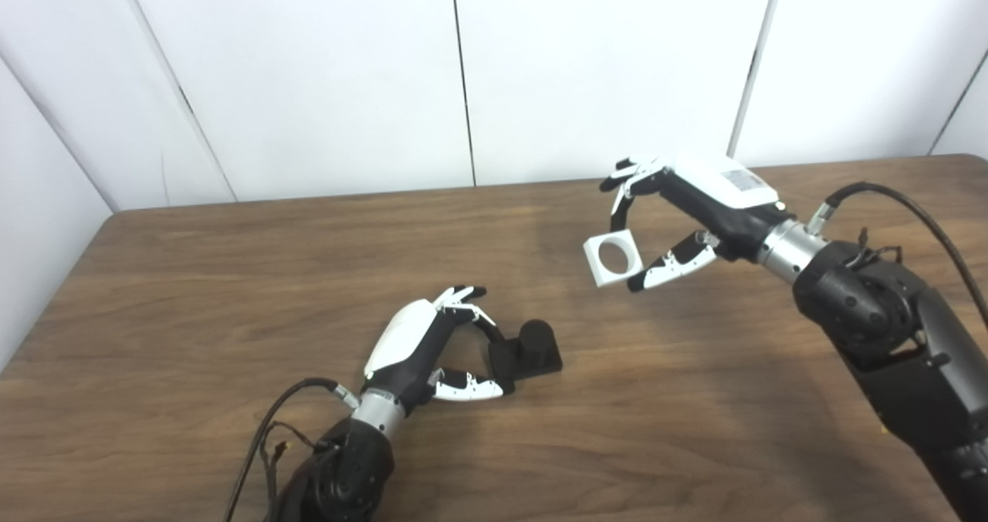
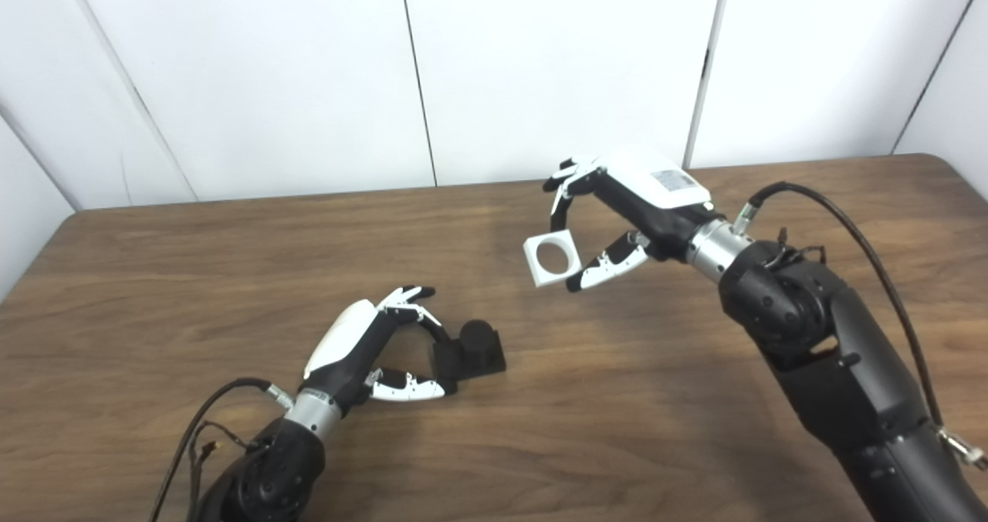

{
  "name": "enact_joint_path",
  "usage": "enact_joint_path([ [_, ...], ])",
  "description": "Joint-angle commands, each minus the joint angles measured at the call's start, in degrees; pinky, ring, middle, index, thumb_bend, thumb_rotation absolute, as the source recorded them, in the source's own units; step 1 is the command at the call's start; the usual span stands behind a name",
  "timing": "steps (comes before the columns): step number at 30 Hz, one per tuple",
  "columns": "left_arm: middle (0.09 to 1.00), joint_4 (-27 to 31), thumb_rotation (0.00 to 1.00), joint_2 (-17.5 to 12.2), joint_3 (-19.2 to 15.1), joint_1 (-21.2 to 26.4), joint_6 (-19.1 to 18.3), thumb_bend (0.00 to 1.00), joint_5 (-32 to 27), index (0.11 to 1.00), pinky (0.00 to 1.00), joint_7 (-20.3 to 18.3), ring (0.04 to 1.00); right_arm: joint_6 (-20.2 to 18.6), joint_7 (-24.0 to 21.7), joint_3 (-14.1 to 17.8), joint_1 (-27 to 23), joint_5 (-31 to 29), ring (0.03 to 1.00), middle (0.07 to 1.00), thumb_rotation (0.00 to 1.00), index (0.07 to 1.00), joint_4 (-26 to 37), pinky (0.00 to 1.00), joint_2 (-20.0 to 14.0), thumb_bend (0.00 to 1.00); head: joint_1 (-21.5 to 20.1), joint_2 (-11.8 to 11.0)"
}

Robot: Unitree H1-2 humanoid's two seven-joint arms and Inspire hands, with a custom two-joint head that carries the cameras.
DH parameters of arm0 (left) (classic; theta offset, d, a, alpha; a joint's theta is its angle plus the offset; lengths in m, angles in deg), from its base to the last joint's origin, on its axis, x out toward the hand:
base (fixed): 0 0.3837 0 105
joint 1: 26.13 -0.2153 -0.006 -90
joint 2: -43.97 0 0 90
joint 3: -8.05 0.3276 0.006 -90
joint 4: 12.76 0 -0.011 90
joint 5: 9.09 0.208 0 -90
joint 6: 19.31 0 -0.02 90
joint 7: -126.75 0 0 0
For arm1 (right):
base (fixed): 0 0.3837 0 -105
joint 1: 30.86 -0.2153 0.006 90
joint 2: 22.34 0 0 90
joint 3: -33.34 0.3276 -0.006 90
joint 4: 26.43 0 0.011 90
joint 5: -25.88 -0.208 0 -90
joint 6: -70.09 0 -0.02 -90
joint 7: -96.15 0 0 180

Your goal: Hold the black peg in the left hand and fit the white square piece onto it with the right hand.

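Walls: white panels with dark seams stand behind my table
Table [image 1: 231,290]: brown wood grain, its far edge against the panels, its right corner rounded
Right arm [image 1: 888,329]: comes in from the lower right, black, with a cable looping over the wrist, raised well above the wood
Left arm [image 1: 347,468]: comes in from the bottom edge, black, low over the near side of the table, a cable hanging beside it
Right hand [image 1: 695,213]: lifted clear of the table, closed on the square, fingers curling down from above and thumb reaching under from the right
Left hand [image 1: 432,352]: low at the table, fingers and thumb pinched on the near left end of the peg's base
Peg [image 1: 532,344]: black, a short round stub upright on a flat base; I cannot tell whether the base sits on the wood or is lifted slightly
Square [image 1: 614,258]: white, with a round hole through it, tilted so the hole faces toward me, held in the air up and to the right of the peg, well apart from it
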Motion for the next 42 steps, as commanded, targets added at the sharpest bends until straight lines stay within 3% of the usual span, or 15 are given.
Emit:
enact_joint_path([
  [1,0.927,-2.15,0.08,-0.34,0.87,0.03,-2.25,0.52,1.92,0.491,0.94,-1.64,0.977,0.61,-0.36,0.36,-1.63,-0.51,0.870,0.798,0.15,0.481,2.76,0.79,-0.04,0.52,0.11,0.13],
  [10,0.928,-2.40,0.08,-0.17,0.93,0.17,-2.03,0.52,1.82,0.491,0.95,-1.54,0.980,-1.82,-4.10,-0.80,0.25,-0.16,0.867,0.805,0.14,0.481,7.88,0.82,1.41,0.52,0.58,0.43],
  [17,0.924,-2.92,0.08,-0.15,1.02,0.30,-1.50,0.52,2.10,0.491,0.93,-1.10,0.975,-1.64,-5.13,-1.63,1.09,0.14,0.886,0.809,0.15,0.482,9.01,0.92,2.55,0.52,0.63,0.72],
  [31,0.925,-2.89,0.08,0.36,1.17,0.18,-1.46,0.52,2.05,0.491,0.94,-0.91,0.976,0.30,-4.15,-3.35,2.11,1.03,0.885,0.809,0.15,0.481,7.87,0.92,5.17,0.52,0.96,1.00],
  [42,0.928,-2.76,0.08,0.44,1.11,-0.11,-1.52,0.52,1.90,0.491,0.94,-0.95,0.979,-1.12,-4.78,-3.70,1.65,2.05,0.893,0.812,0.15,0.481,6.28,0.93,7.55,0.52,1.05,0.97],
])
